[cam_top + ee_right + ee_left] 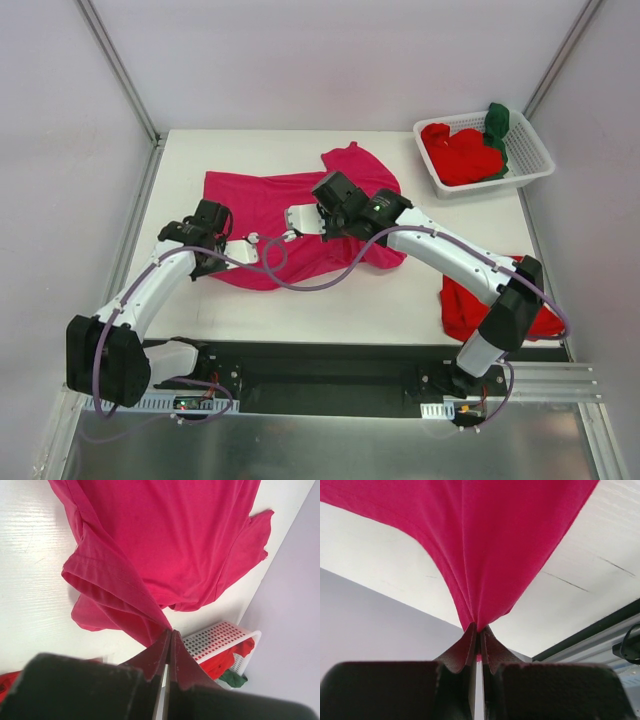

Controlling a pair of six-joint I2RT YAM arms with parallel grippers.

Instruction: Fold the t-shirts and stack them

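A magenta-pink t-shirt (290,205) lies partly spread on the white table (330,300), its near hem gathered and lifted. My left gripper (256,240) is shut on a bunched fold of that hem, and the cloth (485,540) fans up from its closed tips (479,629). Close beside it on the right, my right gripper (289,235) is shut on another fold of the same shirt (165,535), pinched at its tips (171,631). One red t-shirt (465,305) lies crumpled at the near right, partly under the right arm.
A white slotted basket (530,150) stands at the far right corner, holding red t-shirts (462,155) and a dark green one (497,125); the right wrist view also shows this basket (215,637). Grey walls close in the table's left, back and right sides.
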